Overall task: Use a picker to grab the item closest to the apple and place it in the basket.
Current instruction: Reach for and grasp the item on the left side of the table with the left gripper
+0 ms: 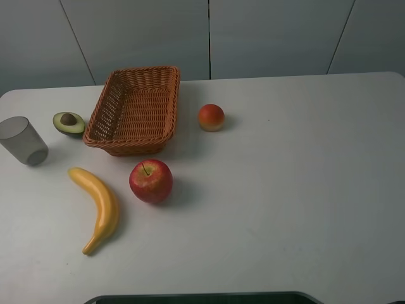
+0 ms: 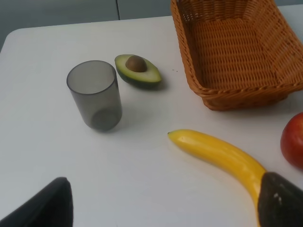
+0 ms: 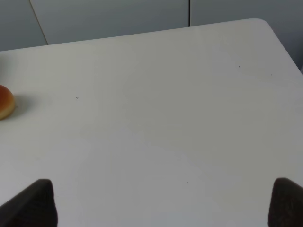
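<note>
A red apple (image 1: 150,180) sits on the white table just in front of the empty wicker basket (image 1: 126,147). A yellow banana (image 1: 98,206) lies to its left, closest of the items. An orange-red round fruit (image 1: 211,117) rests to the right of the basket. The left wrist view shows the banana (image 2: 218,153), the apple's edge (image 2: 293,140) and the basket (image 2: 246,94) ahead of my open left gripper (image 2: 165,208). My right gripper (image 3: 163,203) is open over bare table, with the round fruit (image 3: 4,101) at the frame's edge. Neither gripper appears in the exterior view.
A halved avocado (image 1: 68,123) lies left of the basket, and a grey translucent cup (image 1: 24,140) stands at the table's left edge. Both show in the left wrist view, the cup (image 2: 94,94) and the avocado (image 2: 138,71). A grey wall runs behind the table.
</note>
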{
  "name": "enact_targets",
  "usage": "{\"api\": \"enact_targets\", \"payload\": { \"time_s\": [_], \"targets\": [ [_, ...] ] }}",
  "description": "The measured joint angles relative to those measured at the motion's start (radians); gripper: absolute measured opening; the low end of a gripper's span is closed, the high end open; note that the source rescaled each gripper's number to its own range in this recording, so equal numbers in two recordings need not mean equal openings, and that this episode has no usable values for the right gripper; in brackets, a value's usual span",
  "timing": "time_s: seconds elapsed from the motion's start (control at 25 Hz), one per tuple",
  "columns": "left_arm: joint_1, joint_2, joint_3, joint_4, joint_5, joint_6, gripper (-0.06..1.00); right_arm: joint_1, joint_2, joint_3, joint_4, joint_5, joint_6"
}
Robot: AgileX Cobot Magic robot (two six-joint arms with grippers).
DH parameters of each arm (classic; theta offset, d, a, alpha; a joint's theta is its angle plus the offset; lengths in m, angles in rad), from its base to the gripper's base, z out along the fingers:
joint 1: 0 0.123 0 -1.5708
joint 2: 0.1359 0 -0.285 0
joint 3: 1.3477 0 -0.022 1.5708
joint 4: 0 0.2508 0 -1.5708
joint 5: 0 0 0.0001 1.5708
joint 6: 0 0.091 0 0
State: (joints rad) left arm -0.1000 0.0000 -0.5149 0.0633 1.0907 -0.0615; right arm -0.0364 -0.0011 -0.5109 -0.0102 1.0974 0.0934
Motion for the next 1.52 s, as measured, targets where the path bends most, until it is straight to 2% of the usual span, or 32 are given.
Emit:
{"api": "enact_targets", "payload": {
  "time_s": [1.32,1.52],
  "targets": [
    [0.000,0.000,0.000,0.008,0.000,-0.005,1.00,0.000,0.000,0.000,0.000,0.000,0.000],
    [0.000,0.056,-0.024,0.051,-0.038,-0.005,1.00,0.000,0.000,0.000,0.000,0.000,0.000]
  ]
}}
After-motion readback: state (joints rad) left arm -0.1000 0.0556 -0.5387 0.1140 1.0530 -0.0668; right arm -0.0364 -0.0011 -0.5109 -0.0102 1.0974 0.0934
